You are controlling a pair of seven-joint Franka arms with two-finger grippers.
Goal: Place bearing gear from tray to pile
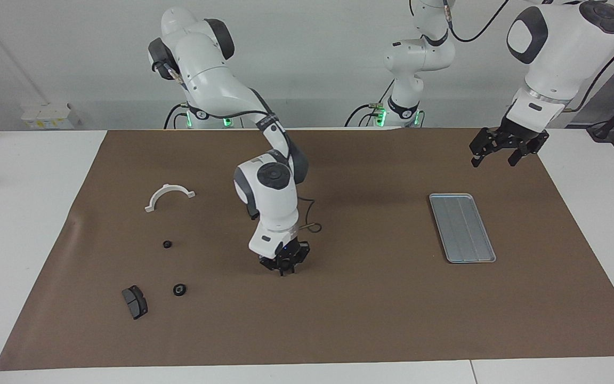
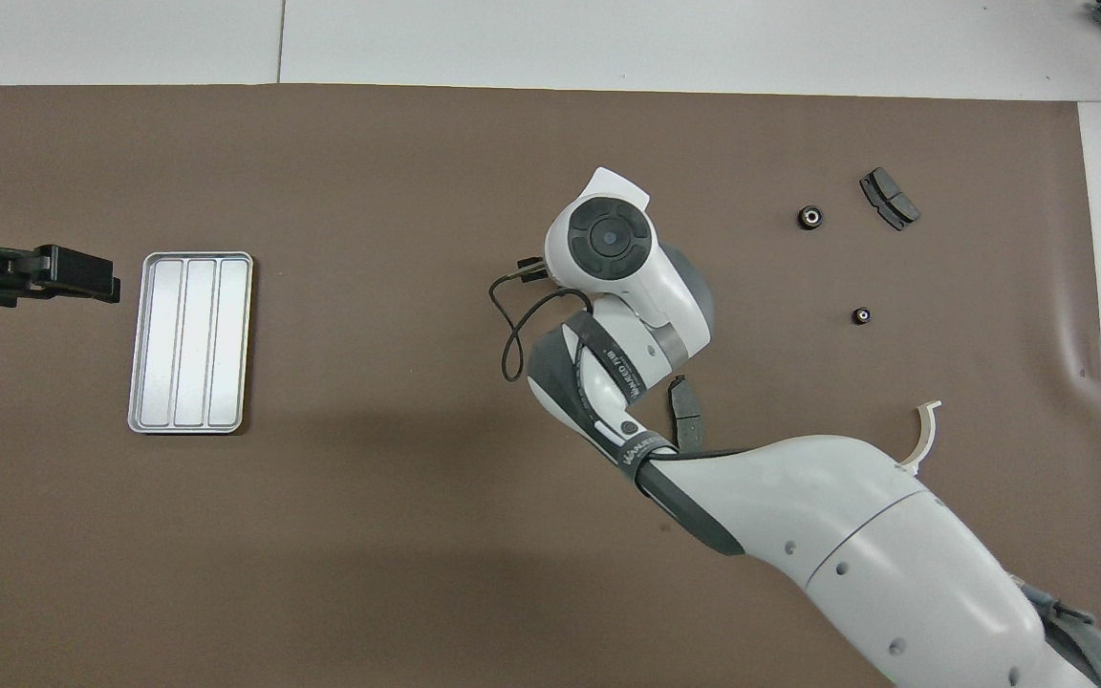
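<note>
Your right pincer (image 1: 284, 268) hung over the brown mat (image 1: 371, 298) mid-table, fingertips slightly apart; whether it held a bearing gear, you couldn't tell. Your left pincer (image 1: 503, 152) waited apart near the tray (image 1: 462, 228).

Facing view high, across table, toward robots; overhead view steep down, robots' end; both share brown mat (image 1: 371, 309)

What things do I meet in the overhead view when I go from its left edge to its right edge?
left gripper → tray → right arm's wrist → brake pad partly under that arm → larger bearing gear → smaller bearing gear → second brake pad → white bracket
</note>
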